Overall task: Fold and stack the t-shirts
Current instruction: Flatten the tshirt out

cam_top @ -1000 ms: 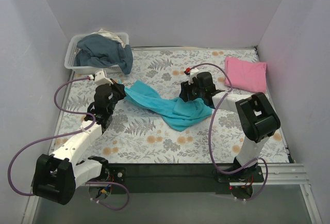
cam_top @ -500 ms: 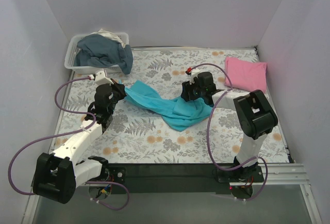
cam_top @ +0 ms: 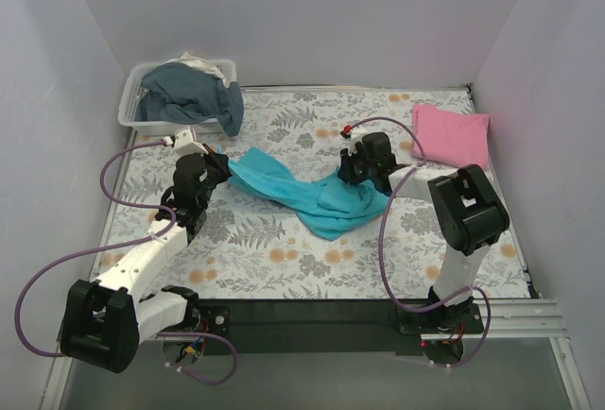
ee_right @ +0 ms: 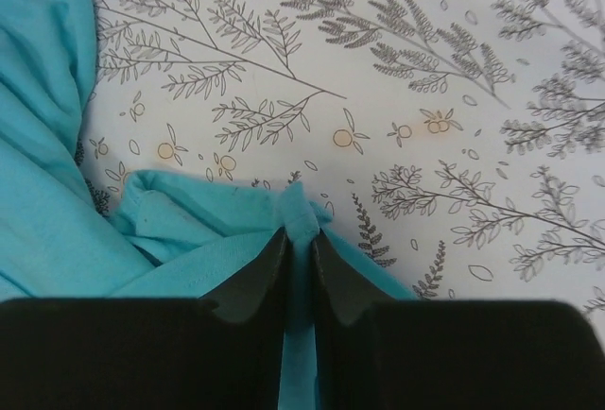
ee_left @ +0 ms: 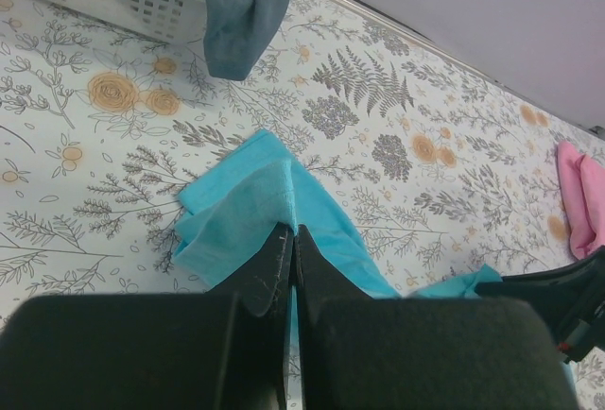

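Left pincer (ee_left: 291, 233) is clamped tight on the 9 o'clock end of the teal tee (cam_top: 304, 194), and right pincer (ee_right: 301, 233) is pinching a fold at its 3 o'clock end. The tee is stretched mid-surface (cam_top: 284, 264). Pink tee (cam_top: 452, 134) sits folded at 2 o'clock, bin (cam_top: 133, 110) at 11.

Both arms stretch forward, the right one low, elbows bent, wrists turned in toward each other. The left gripper (ee_left: 291, 232) has its jaws pressed tight, pinching the turquoise t-shirt (cam_top: 284, 183). The right gripper (ee_right: 300, 235) nips a fold of it.
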Robot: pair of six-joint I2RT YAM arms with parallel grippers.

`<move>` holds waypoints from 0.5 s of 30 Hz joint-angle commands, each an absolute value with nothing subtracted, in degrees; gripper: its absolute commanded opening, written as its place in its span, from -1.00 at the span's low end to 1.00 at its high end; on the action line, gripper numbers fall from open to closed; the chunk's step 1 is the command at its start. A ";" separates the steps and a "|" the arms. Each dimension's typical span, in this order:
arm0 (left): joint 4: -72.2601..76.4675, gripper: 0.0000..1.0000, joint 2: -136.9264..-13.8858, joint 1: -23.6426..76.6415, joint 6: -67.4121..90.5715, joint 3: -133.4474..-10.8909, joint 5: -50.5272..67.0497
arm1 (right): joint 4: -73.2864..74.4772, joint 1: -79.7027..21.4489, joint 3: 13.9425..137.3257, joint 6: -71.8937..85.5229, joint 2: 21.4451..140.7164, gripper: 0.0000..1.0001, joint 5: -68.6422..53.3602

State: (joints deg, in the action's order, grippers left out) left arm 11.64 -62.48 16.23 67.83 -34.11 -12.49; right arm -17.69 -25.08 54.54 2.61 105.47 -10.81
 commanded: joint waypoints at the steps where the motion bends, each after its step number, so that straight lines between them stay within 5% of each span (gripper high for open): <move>1: 11.87 -1.00 -61.88 15.91 66.80 -33.75 -13.97 | -18.46 -24.70 54.58 1.58 98.63 -0.81 -6.70; 8: 10.99 -1.00 -61.70 15.91 66.09 -34.01 -16.52 | -14.86 -24.00 50.19 0.09 87.38 -0.90 3.51; 15: 11.60 -1.00 -61.44 16.00 66.36 -33.58 -14.77 | -13.71 -22.85 48.17 -0.62 86.04 -0.58 -0.69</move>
State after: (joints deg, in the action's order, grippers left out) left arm 11.16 -62.48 16.23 66.94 -34.11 -14.55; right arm -14.48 -23.20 49.54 -0.23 86.02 0.40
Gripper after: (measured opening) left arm 0.015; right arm 0.197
